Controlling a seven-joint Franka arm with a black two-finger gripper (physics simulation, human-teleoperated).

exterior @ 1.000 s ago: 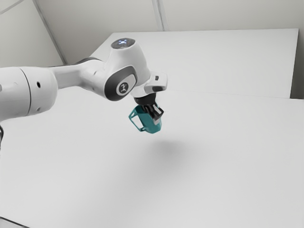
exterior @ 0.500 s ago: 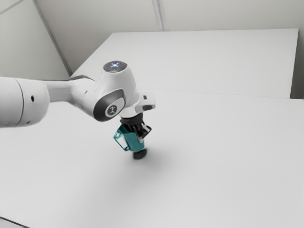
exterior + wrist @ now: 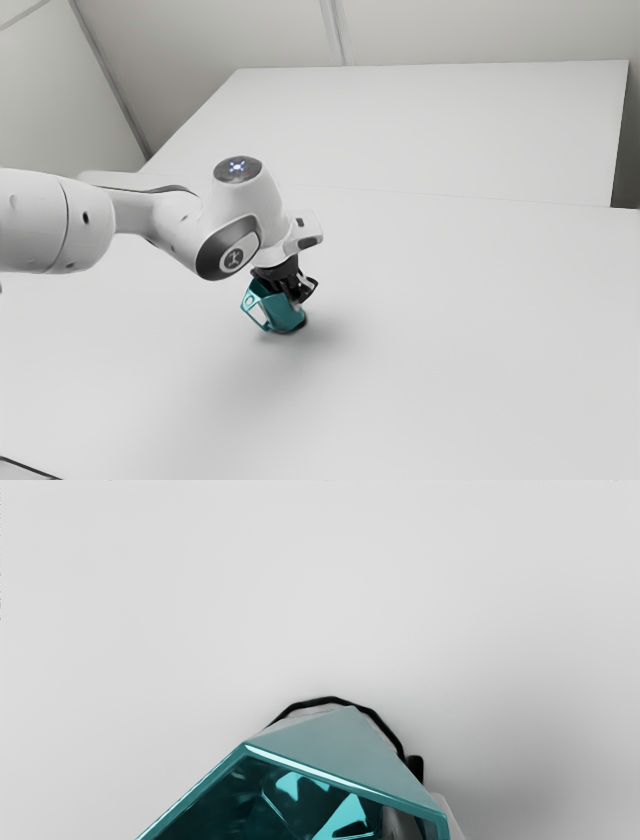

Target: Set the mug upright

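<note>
- Down toward the bench (image 3: 450,350) have come the arm (image 3: 230,220) and the mug (image 3: 284,317), both shifted toward the exterior view's left since a second ago, when the mug hung well up.
- Now it sits low beneath the tool (image 3: 297,299), its underside at or close to the bench; from where I stand, I can't swear to contact.
- The tool has it pinched by the wall: in the wrist view one finger (image 3: 397,825) is inside the mouth, the other against the outside.
- What matters next, I reckon, is the mug's long axis: it leans, rim (image 3: 320,772) tipped toward the exterior view's left, base toward its right.
- That lean wants turning out before the tool lets go, or the mug may topple.
</note>
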